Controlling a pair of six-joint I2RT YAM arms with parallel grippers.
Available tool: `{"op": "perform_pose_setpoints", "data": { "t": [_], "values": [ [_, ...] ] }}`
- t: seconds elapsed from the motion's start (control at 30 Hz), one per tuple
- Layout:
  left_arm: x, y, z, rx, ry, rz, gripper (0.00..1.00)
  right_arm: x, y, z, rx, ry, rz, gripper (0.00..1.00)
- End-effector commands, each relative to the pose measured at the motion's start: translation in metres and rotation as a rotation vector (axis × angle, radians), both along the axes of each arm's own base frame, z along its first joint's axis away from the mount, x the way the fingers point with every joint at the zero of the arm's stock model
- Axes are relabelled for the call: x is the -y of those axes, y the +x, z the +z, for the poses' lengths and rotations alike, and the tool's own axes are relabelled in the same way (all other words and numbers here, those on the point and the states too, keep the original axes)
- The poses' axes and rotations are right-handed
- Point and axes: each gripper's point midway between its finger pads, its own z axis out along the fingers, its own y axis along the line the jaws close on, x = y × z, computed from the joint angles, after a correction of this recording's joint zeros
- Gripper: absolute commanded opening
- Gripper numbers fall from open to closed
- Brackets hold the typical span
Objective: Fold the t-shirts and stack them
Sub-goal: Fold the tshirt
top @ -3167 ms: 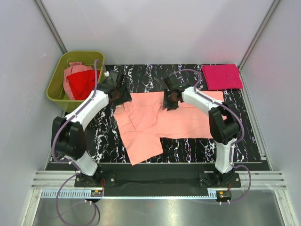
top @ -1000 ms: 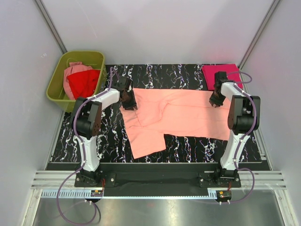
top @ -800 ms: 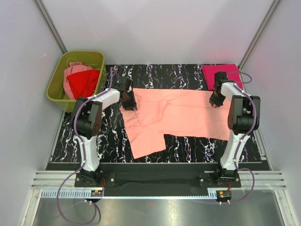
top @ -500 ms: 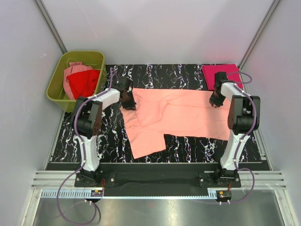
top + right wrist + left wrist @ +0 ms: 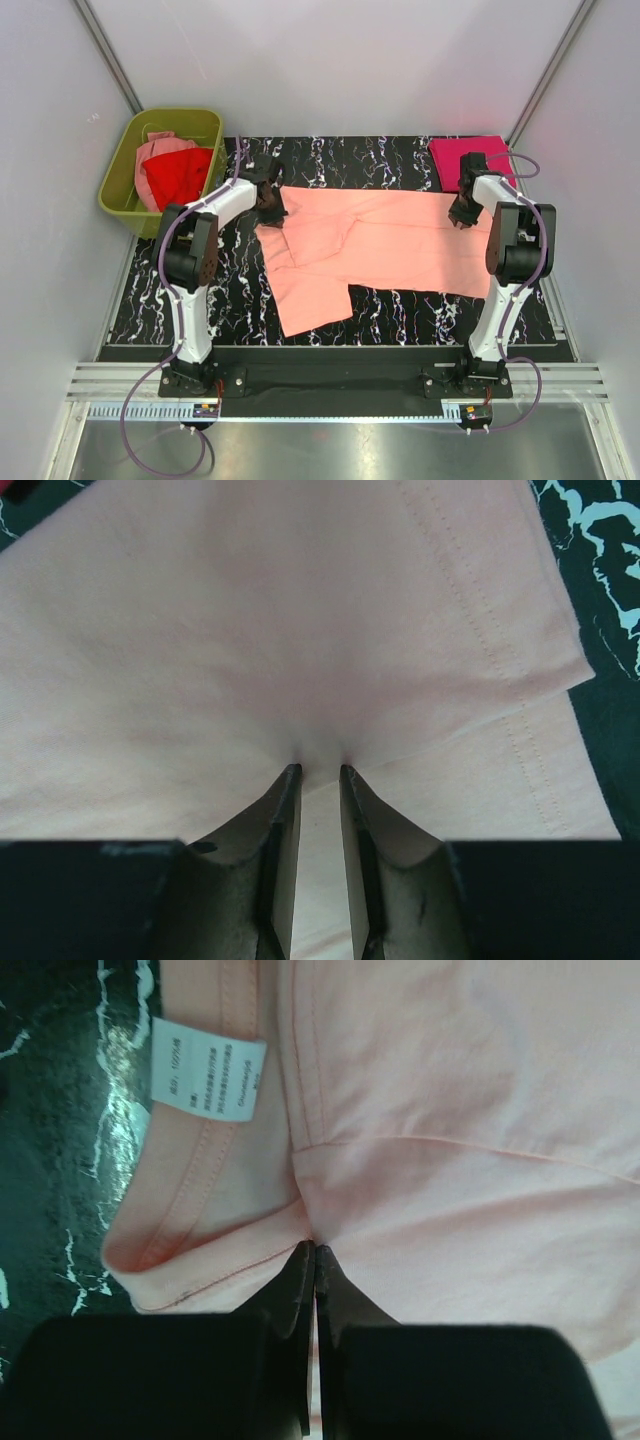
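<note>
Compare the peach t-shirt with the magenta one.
The peach t-shirt lies spread out and large; the magenta t-shirt is a small folded rectangle. The left gripper and right gripper pinch the peach t-shirt; the magenta t-shirt is free. Both lie on the mat.

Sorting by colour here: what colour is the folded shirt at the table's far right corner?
Magenta-pink; the folded shirt shows best in the top external view.

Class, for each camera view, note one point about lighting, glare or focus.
Top external: soft, even light, sharp, with a pale sheen on the steel strip. Left wrist: white glare on the glossy table; care label print too soft to read. Right wrist: salmon t-shirt evenly lit, seams sharp.
</note>
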Motion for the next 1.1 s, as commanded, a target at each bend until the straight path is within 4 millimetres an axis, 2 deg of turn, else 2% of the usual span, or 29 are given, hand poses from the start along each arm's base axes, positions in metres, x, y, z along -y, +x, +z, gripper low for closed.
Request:
{"op": "perform_pose_setpoints", "data": {
  "t": [0.0,0.2,0.3,0.43,0.53,0.57,0.67,0.7,0.77,0.8,0.83,0.87,0.9,0.93,0.97,1.0,1.03,1.07],
  "values": [
    [-0.015,0.006,0.004,0.006,0.089,0.028,0.00,0.009,0.008,0.025,0.068,-0.034,-0.006,0.29],
    [-0.010,0.004,-0.001,-0.008,0.062,0.018,0.00,0.010,0.007,0.020,0.056,-0.037,-0.006,0.28],
    [-0.016,-0.001,-0.005,-0.036,0.092,0.030,0.00,0.014,0.007,0.019,0.052,-0.047,-0.012,0.28],
    [-0.020,0.002,-0.003,-0.032,0.121,0.035,0.00,0.018,0.008,0.020,0.044,-0.061,-0.019,0.28],
    [-0.015,0.005,0.005,-0.017,0.098,0.017,0.11,0.017,0.013,0.027,0.056,-0.056,-0.011,0.28],
    [-0.014,0.006,0.010,-0.008,0.097,0.010,0.24,0.014,0.015,0.031,0.068,-0.038,-0.004,0.28],
    [-0.013,0.012,0.043,0.068,0.098,0.003,0.42,0.007,0.022,0.059,0.125,-0.003,0.007,0.30],
    [-0.013,0.012,0.061,0.102,0.093,-0.007,0.47,0.004,0.021,0.073,0.146,0.006,0.007,0.33],
    [-0.009,0.009,0.081,0.141,0.100,-0.050,0.51,-0.004,0.020,0.094,0.183,0.056,-0.004,0.36],
    [-0.008,0.001,0.098,0.168,0.104,-0.070,0.52,-0.009,0.013,0.096,0.168,0.087,-0.019,0.38],
    [-0.008,-0.004,0.106,0.186,0.121,-0.090,0.52,-0.013,0.008,0.096,0.159,0.110,-0.030,0.39],
    [0.004,-0.015,0.111,0.201,0.129,-0.137,0.53,-0.018,0.003,0.103,0.165,0.136,-0.037,0.41],
    [0.005,-0.032,0.116,0.210,0.145,-0.181,0.53,-0.022,-0.003,0.103,0.160,0.161,-0.053,0.41],
    [0.008,-0.043,0.118,0.218,0.161,-0.205,0.52,-0.026,-0.014,0.094,0.136,0.179,-0.058,0.42],
    [0.023,-0.061,0.117,0.220,0.166,-0.268,0.51,-0.030,-0.019,0.102,0.158,0.199,-0.054,0.43],
    [0.021,-0.082,0.112,0.210,0.183,-0.295,0.51,-0.032,-0.022,0.103,0.169,0.208,-0.059,0.43],
    [0.023,-0.096,0.108,0.202,0.191,-0.316,0.50,-0.033,-0.030,0.097,0.153,0.214,-0.062,0.43],
    [0.033,-0.114,0.103,0.192,0.188,-0.339,0.50,-0.036,-0.034,0.105,0.172,0.223,-0.055,0.44]
  ]
}}
